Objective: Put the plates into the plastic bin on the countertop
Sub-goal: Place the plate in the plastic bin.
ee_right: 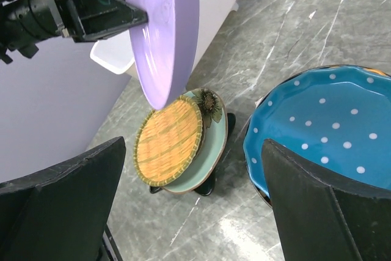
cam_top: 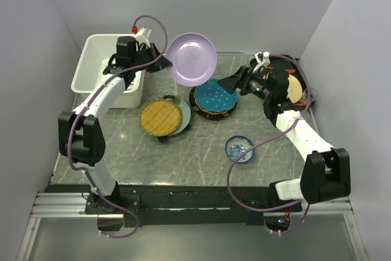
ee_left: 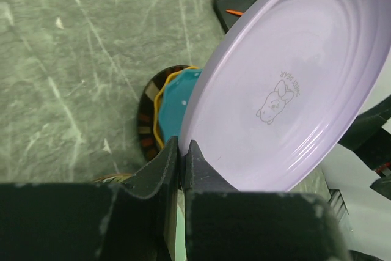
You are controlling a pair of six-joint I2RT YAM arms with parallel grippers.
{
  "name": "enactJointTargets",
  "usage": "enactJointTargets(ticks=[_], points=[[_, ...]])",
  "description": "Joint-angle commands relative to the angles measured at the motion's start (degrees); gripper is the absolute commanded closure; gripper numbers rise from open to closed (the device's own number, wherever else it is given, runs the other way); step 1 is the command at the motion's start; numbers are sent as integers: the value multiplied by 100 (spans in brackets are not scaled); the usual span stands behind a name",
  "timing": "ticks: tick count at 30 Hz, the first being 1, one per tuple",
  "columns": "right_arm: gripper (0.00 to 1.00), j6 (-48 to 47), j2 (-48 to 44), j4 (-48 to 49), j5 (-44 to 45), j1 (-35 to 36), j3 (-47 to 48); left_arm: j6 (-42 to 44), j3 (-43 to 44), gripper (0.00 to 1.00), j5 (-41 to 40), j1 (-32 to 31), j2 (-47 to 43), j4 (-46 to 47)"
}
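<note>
My left gripper point(cam_top: 164, 59) is shut on the rim of the lavender plate point(cam_top: 192, 59) and holds it tilted in the air, just right of the white plastic bin point(cam_top: 107, 68). In the left wrist view the fingers point(ee_left: 160, 169) pinch the plate's edge point(ee_left: 293, 90). My right gripper point(cam_top: 229, 84) is open and empty above the teal dotted plate point(cam_top: 214, 97), which tops a stack. The yellow woven plate point(cam_top: 160, 117) lies on the pale green floral plate point(cam_top: 182, 114). The right wrist view shows the lavender plate point(ee_right: 162, 29), the woven plate point(ee_right: 170, 140) and the teal plate point(ee_right: 330, 132).
A small blue-and-white dish point(cam_top: 239, 148) sits on the grey countertop point(cam_top: 195, 157) at front right. A tan plate point(cam_top: 294, 88) lies behind my right wrist. A black tray point(ee_left: 238, 1) shows at the far edge in the left wrist view.
</note>
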Motion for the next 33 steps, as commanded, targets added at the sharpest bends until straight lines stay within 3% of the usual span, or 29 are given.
enactJointTargets(ticks=[1, 16, 33], points=[[1, -121, -95, 127, -100, 59, 117, 84, 337, 99, -167, 157, -91, -73], [1, -138, 64, 109, -38, 94, 73, -513, 522, 99, -738, 746, -214, -46], [1, -130, 169, 22, 50, 94, 56, -1120, 698, 99, -2382, 1185, -319, -319]])
